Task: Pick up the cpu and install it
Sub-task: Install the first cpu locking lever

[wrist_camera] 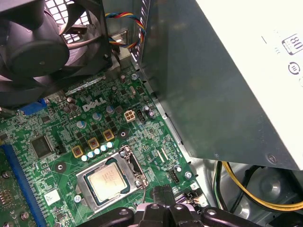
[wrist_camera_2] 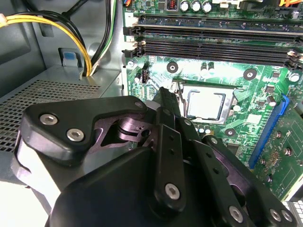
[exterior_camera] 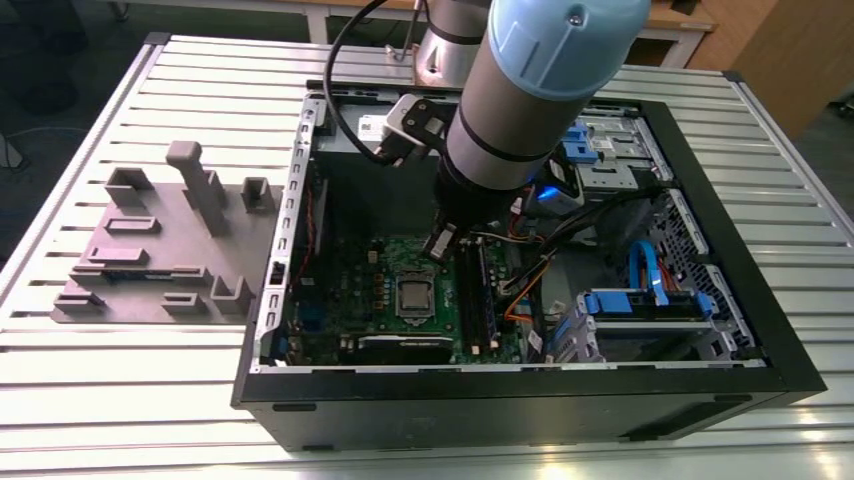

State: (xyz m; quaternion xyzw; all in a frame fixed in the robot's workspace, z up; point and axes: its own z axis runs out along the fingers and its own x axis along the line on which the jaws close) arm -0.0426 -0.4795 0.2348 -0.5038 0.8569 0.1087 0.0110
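On the exterior view's left, a grey fixture of blocks and slots sits on the slatted table, well apart from the work. To its right the open PC case holds the green motherboard, memory slots, cables and blue-latched drive bays. The cpu already lies inside the socket near the board's middle, flat and square, so no long axis matters; its silver top faces up in both wrist views. The gripper hangs from the arm just above the board, and the cpu sits just beyond the fingertips, a little toward the case's front edge, not touching them. In the second wrist view the fingers appear drawn together and carry nothing. The socket's frame surrounds the chip; whether its latch is down I cannot tell. The grey power supply and a black fan border the board in the first wrist view.
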